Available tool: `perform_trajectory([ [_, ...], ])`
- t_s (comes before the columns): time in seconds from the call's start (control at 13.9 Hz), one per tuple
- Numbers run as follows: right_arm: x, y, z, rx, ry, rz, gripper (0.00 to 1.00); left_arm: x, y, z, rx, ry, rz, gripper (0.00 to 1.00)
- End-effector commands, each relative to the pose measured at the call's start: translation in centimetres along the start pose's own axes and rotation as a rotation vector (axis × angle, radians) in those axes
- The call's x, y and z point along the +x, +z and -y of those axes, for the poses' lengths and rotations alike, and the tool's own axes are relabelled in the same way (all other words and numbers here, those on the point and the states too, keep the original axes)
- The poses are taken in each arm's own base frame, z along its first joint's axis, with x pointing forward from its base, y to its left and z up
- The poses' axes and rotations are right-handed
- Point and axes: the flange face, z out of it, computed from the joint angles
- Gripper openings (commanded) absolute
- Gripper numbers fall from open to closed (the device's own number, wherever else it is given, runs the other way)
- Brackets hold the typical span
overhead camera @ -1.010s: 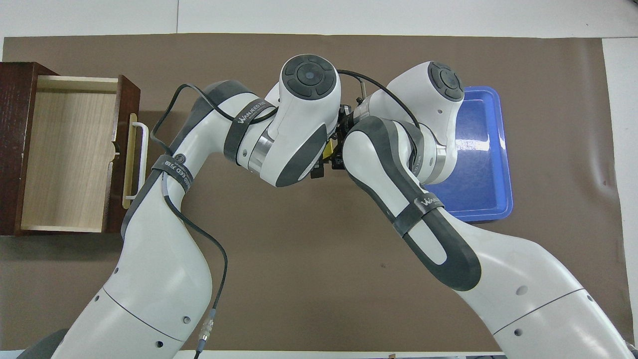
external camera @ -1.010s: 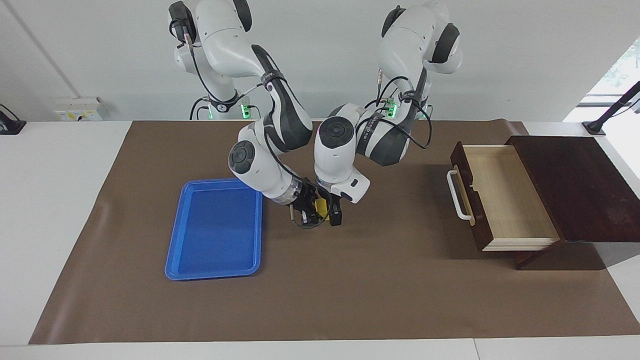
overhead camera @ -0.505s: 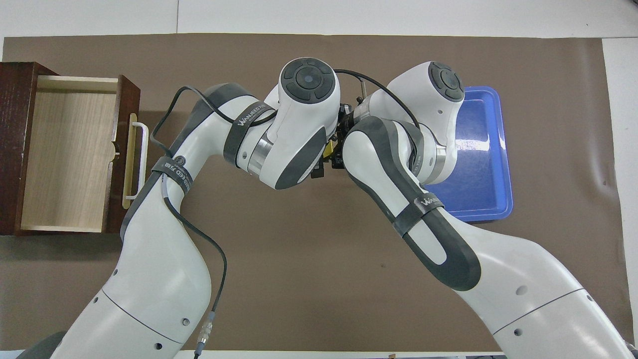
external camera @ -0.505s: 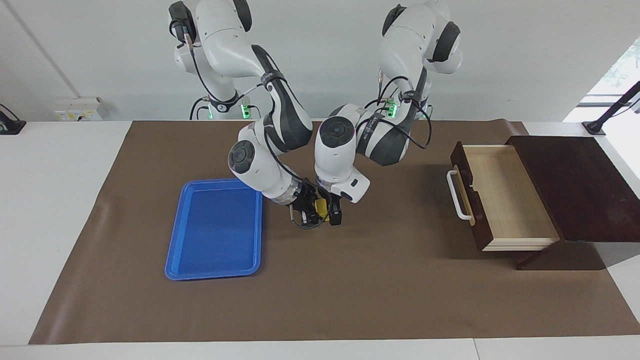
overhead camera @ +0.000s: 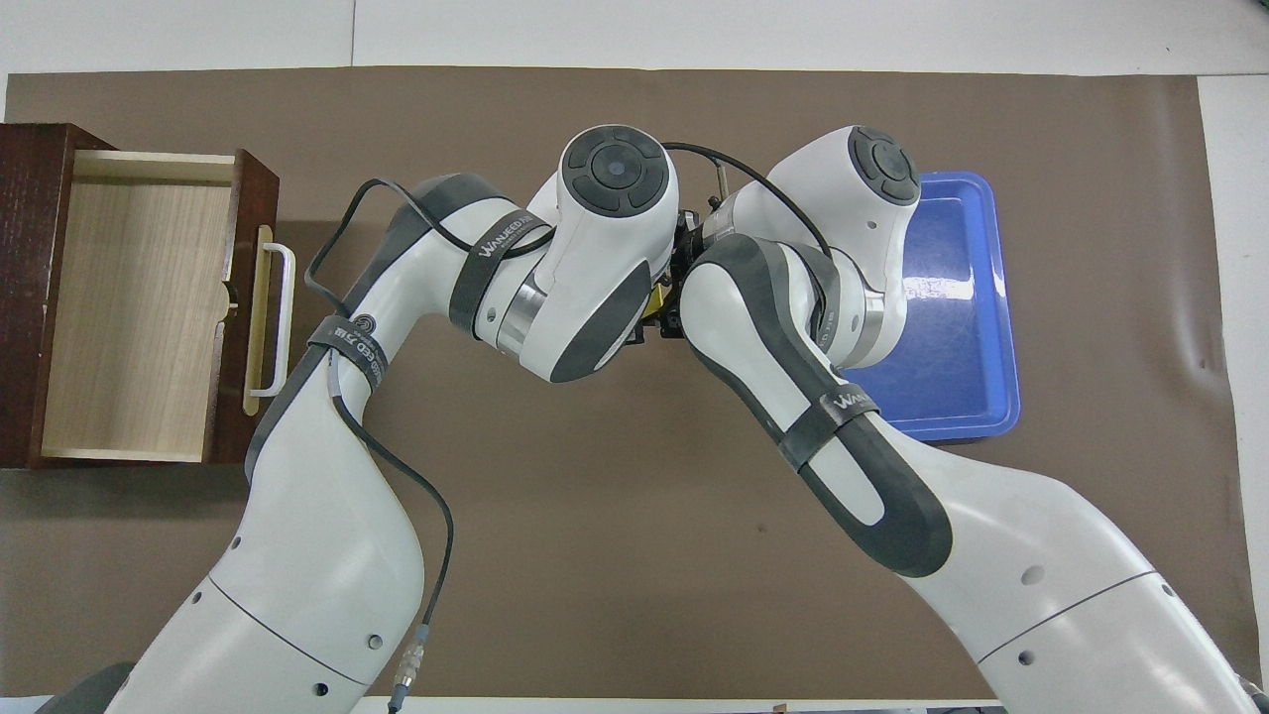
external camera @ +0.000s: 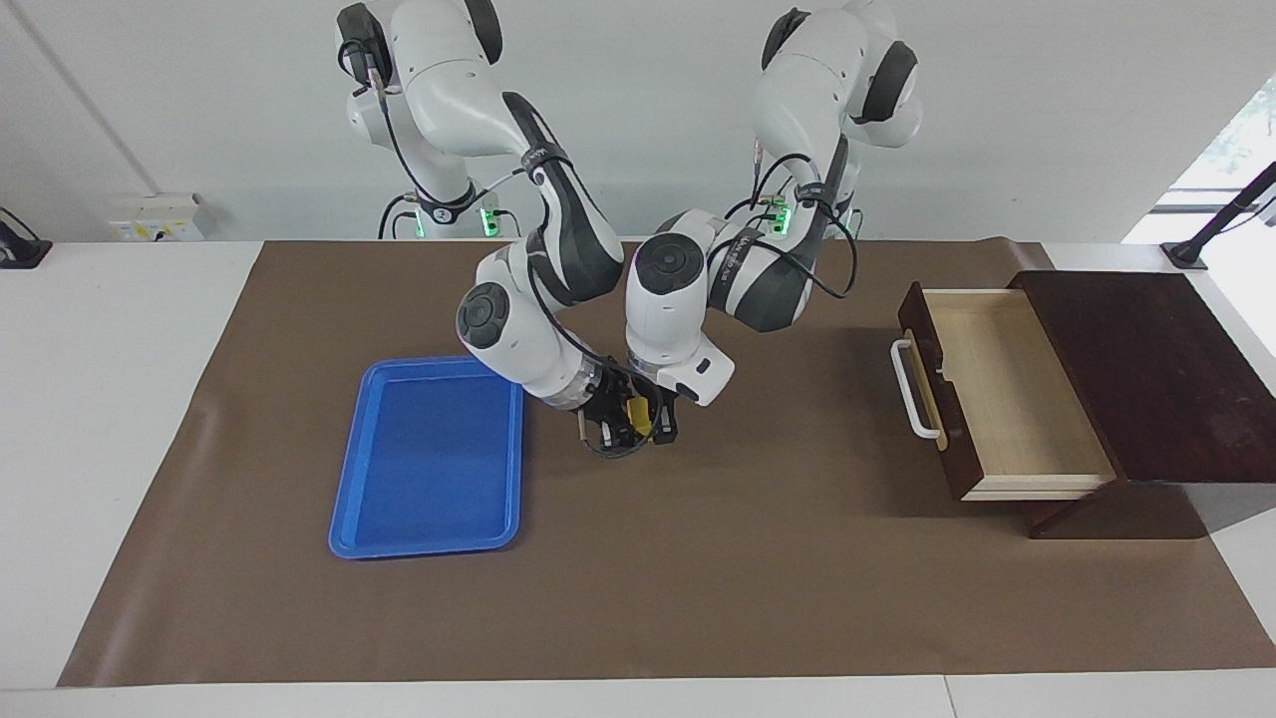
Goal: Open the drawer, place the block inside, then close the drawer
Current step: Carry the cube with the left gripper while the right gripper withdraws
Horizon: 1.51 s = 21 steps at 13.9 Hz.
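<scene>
Between the two meeting grippers, over the middle of the brown mat (external camera: 698, 578), sits the one yellow block (external camera: 637, 415), raised off the mat beside the blue tray (external camera: 431, 457) and well apart from the drawer. Both grippers have hold of that single cube: the left gripper (external camera: 653, 427), reaching in from the drawer's end of the table, has its fingers closed on the block, and the right gripper (external camera: 616, 427), reaching in from the tray's end, clamps it too, its jaws part-way closed around it. From overhead only a sliver of the yellow block (overhead camera: 655, 300) shows in the gap between the two wrists, which hide the fingertips. Outward from the grip there are two white and dark grey arms, each bent at the elbow and leaning toward the other over the table's middle. One blue tray lies flat on the mat toward the right arm's end of the table, with nothing showing in it. One dark brown wooden box (external camera: 1146, 374) stands at the left arm's end, and its single drawer (external camera: 1007, 394) is pulled out, the pale wood interior showing nothing in it and one white bar handle (external camera: 909, 391) on its front.
</scene>
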Motion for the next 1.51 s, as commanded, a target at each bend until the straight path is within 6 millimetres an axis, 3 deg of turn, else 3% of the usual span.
perform_trajectory([
  [0.0,-0.2,-0.2,0.6,0.033,0.007,-0.012,0.00,-0.1,-0.3,1.6,0.002,0.020,-0.004,0.00],
  [0.36,0.0,-0.2,0.6,0.033,0.010,-0.013,0.00,0.1,-0.3,1.4,0.006,0.017,-0.007,0.00],
  [0.43,0.2,-0.3,0.6,0.034,0.008,-0.014,0.22,0.0,-0.3,1.5,0.006,0.018,-0.007,0.00],
  [0.5,0.3,-0.4,0.7,0.036,0.010,-0.014,0.54,0.0,-0.3,1.5,0.007,0.018,-0.006,0.00],
  [0.65,0.8,-0.7,0.9,0.038,0.018,-0.010,0.90,0.2,-0.5,1.4,0.006,0.015,-0.005,0.00],
  [1.01,1.0,-0.9,1.0,0.039,0.021,-0.008,0.93,1.1,-0.6,1.2,0.031,0.009,-0.027,0.00],
  [1.08,1.0,-0.8,1.0,0.038,0.018,-0.009,0.93,2.1,-1.8,1.0,0.033,0.015,-0.029,0.00],
  [1.44,4.5,-3.2,2.2,0.051,0.011,-0.008,0.97,14.1,-9.5,0.1,0.025,-0.040,-0.024,0.00],
])
